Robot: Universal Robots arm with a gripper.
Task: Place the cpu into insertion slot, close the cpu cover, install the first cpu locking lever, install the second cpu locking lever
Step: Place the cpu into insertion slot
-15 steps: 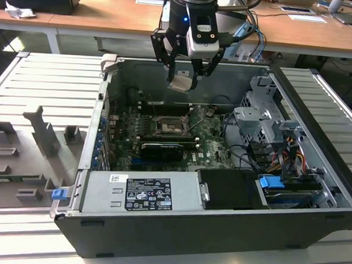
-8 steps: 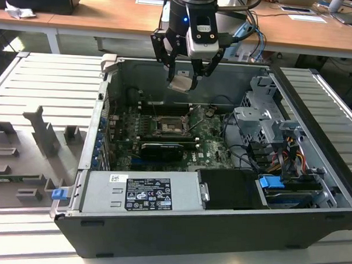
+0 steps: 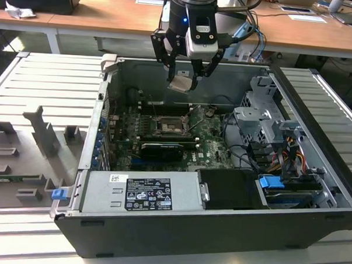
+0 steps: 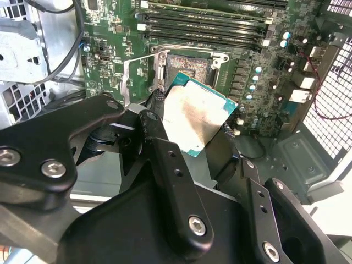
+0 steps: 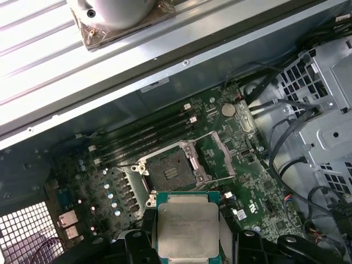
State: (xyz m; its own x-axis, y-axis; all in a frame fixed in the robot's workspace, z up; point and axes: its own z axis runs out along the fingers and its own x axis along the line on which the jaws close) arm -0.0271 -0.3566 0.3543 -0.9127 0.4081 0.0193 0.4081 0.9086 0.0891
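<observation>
My gripper [image 3: 183, 78] hangs above the open computer case, shut on the cpu [image 3: 181, 84], a small square chip with a pale metal top. In both wrist views the cpu [image 4: 195, 118] [image 5: 187, 225] sits between the black fingers, tilted and well clear of the board. The insertion slot [image 3: 167, 126] [image 4: 190, 69] [image 5: 170, 170] lies below it on the green motherboard, its dark pin field uncovered. The cpu cover [image 4: 137, 77] [image 5: 223, 154] is swung open beside the socket. A thin lever wire [image 5: 217, 179] stands raised next to the slot.
Long black memory slots [image 4: 209, 27] run beside the socket. A power supply [image 3: 141, 192] fills the near side of the case, and a drive cage [image 3: 269, 130] with cables stands at the exterior view's right. A grey fixture plate [image 3: 29, 155] lies outside the case at the left.
</observation>
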